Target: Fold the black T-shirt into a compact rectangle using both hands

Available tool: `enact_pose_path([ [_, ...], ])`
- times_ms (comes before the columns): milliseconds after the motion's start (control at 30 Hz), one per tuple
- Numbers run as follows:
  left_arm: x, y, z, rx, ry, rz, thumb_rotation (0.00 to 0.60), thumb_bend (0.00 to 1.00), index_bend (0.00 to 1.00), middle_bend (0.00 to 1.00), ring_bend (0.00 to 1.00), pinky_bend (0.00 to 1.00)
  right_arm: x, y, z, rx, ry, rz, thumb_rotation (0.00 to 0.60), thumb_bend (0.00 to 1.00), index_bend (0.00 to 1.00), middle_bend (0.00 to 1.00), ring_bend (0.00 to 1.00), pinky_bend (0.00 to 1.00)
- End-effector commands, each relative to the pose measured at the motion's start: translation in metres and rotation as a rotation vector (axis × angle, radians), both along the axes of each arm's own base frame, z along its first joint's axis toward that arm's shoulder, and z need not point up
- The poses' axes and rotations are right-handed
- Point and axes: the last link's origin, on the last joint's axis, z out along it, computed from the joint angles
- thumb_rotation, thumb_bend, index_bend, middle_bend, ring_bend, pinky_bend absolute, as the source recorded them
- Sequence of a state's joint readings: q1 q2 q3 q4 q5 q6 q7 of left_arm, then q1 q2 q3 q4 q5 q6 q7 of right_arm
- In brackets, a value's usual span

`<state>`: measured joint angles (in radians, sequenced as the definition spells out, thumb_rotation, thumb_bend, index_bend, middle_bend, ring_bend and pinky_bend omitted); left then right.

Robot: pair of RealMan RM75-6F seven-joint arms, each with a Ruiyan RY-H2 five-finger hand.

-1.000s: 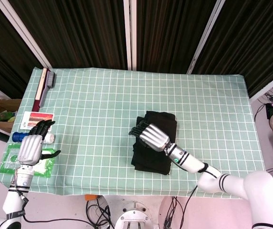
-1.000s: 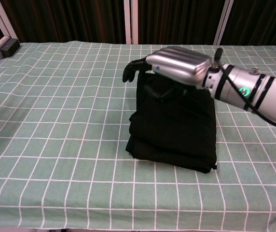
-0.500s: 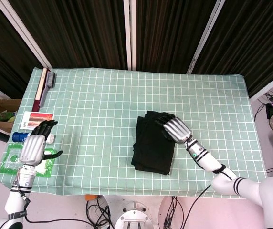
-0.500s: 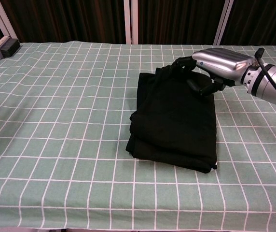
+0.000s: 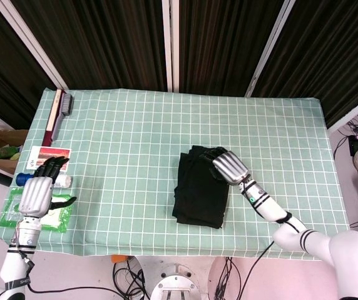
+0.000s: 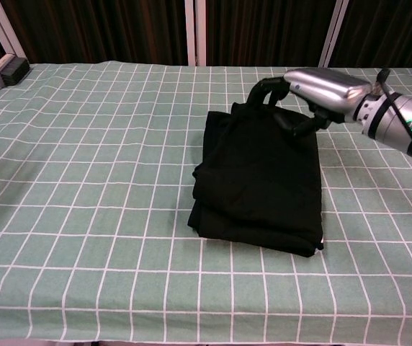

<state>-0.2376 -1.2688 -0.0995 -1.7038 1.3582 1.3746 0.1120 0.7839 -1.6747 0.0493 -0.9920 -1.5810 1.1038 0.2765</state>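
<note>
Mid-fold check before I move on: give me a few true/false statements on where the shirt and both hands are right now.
1. The black T-shirt lies folded into a compact rectangle on the checked tablecloth. True.
2. The right hand is over the shirt's near edge. False: it is at the far right corner, fingers curled down toward the cloth.
3. The left hand rests on the shirt. False: it is at the table's left edge, over a green packet, well away from the shirt.
4. A brush lies at the far left corner of the table. True.
5. The shirt hangs over the table's front edge. False: it lies wholly on the table, right of centre.
</note>
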Motion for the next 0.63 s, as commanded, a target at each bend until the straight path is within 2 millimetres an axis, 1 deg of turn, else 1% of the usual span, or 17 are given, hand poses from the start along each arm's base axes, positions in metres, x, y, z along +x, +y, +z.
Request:
enact_pose_path([
  [33, -0.007, -0.002, 0.01, 0.023, 0.058, 0.008, 0.6, 0.0, 0.14, 0.1, 0.06, 0.18, -0.018, 0.025, 0.069, -0.16, 0.008, 0.034, 0.6, 0.45, 0.26, 0.29, 0.26, 0.27],
  [67, -0.01, -0.003, 0.014, 0.033, 0.081, 0.01, 0.6, 0.0, 0.14, 0.1, 0.06, 0.18, -0.026, 0.032, 0.084, -0.199, 0.024, 0.017, 0.6, 0.39, 0.24, 0.28, 0.25, 0.27],
  [100, -0.013, -0.005, 0.017, 0.045, 0.105, 0.012, 0.6, 0.0, 0.14, 0.1, 0.06, 0.18, -0.034, 0.041, 0.098, -0.239, 0.042, -0.009, 0.6, 0.36, 0.22, 0.27, 0.23, 0.26],
  [133, -0.017, -0.006, 0.022, 0.063, 0.139, 0.018, 0.6, 0.0, 0.14, 0.1, 0.06, 0.18, -0.044, 0.054, 0.116, -0.285, 0.064, -0.051, 0.6, 0.3, 0.18, 0.24, 0.21, 0.25],
  [167, -0.019, -0.007, 0.025, 0.074, 0.156, 0.021, 0.6, 0.0, 0.14, 0.1, 0.06, 0.18, -0.049, 0.062, 0.124, -0.302, 0.073, -0.074, 0.6, 0.27, 0.14, 0.22, 0.18, 0.22],
  [200, -0.022, -0.009, 0.03, 0.093, 0.189, 0.023, 0.6, 0.0, 0.14, 0.1, 0.06, 0.18, -0.059, 0.077, 0.139, -0.332, 0.09, -0.125, 0.6, 0.25, 0.11, 0.2, 0.16, 0.21],
  [233, -0.024, -0.01, 0.033, 0.106, 0.213, 0.022, 0.6, 0.0, 0.14, 0.1, 0.06, 0.18, -0.067, 0.089, 0.149, -0.35, 0.099, -0.163, 0.6, 0.24, 0.06, 0.17, 0.13, 0.18],
  [267, -0.028, -0.013, 0.037, 0.124, 0.236, 0.024, 0.6, 0.0, 0.14, 0.1, 0.06, 0.18, -0.076, 0.105, 0.162, -0.374, 0.109, -0.214, 0.6, 0.23, 0.02, 0.14, 0.1, 0.16],
  [333, -0.031, -0.018, 0.041, 0.145, 0.26, 0.015, 0.6, 0.0, 0.14, 0.1, 0.06, 0.17, -0.089, 0.129, 0.178, -0.408, 0.124, -0.282, 0.6, 0.23, 0.0, 0.1, 0.04, 0.11],
  [367, -0.033, -0.022, 0.043, 0.153, 0.271, 0.006, 0.6, 0.0, 0.14, 0.1, 0.06, 0.17, -0.096, 0.144, 0.186, -0.426, 0.128, -0.321, 0.6, 0.23, 0.0, 0.08, 0.02, 0.09],
  [467, -0.036, -0.037, 0.044, 0.16, 0.273, -0.01, 0.6, 0.0, 0.14, 0.1, 0.06, 0.17, -0.114, 0.177, 0.197, -0.455, 0.122, -0.392, 0.6, 0.24, 0.0, 0.05, 0.0, 0.07],
  [533, -0.037, -0.05, 0.043, 0.154, 0.259, -0.008, 0.6, 0.0, 0.14, 0.1, 0.06, 0.17, -0.125, 0.196, 0.198, -0.465, 0.112, -0.424, 0.6, 0.24, 0.0, 0.05, 0.0, 0.07],
  [633, -0.039, -0.067, 0.039, 0.153, 0.251, 0.004, 0.6, 0.0, 0.14, 0.1, 0.06, 0.17, -0.133, 0.213, 0.195, -0.456, 0.084, -0.45, 0.6, 0.26, 0.0, 0.05, 0.0, 0.07],
])
